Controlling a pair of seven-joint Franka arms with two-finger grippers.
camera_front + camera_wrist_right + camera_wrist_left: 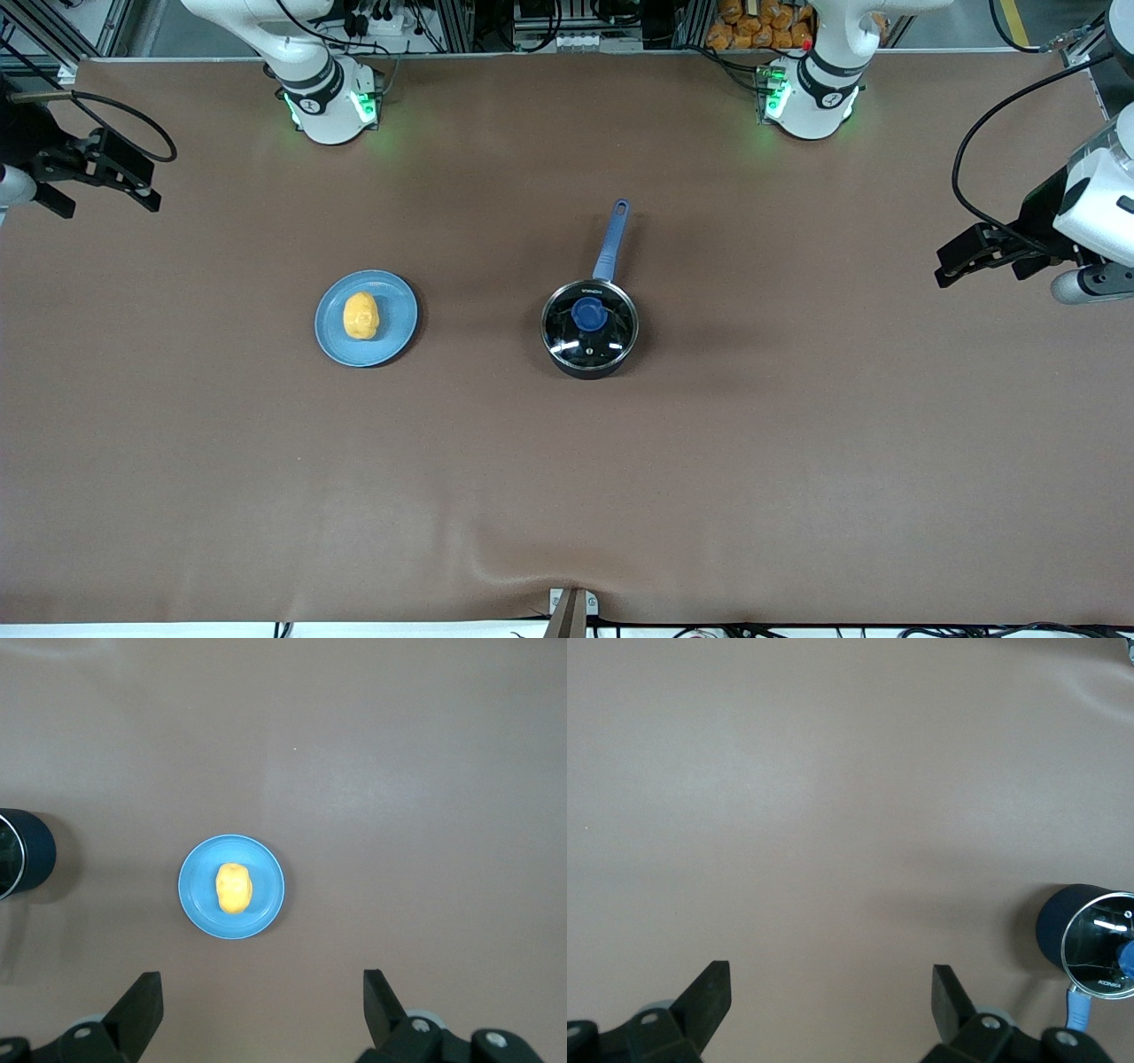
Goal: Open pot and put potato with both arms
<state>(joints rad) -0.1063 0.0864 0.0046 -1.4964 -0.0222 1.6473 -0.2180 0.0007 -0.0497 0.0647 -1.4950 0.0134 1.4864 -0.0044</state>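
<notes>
The pot (589, 330) stands mid-table, black, with its glass lid and blue knob (587, 313) on and its blue handle (611, 239) pointing toward the arms' bases. Toward the right arm's end, the yellow-orange potato (361, 316) lies on a flat blue plate (399, 310). My left gripper (979, 266) hangs open and empty over the table's left-arm end, well away from the pot (1090, 939). At the table's other end my right gripper (102, 199) is also open and empty. The right wrist view shows the potato (234, 888) on the plate (199, 890) past the open right gripper (263, 997). The left gripper (831, 992) is over bare mat.
A brown mat (567, 461) covers the whole table. A small metal bracket (571, 607) sits at the table's edge nearest the front camera. Both arm bases (328, 106) (811, 97) stand along the back edge, with cables and orange items (753, 22) past it.
</notes>
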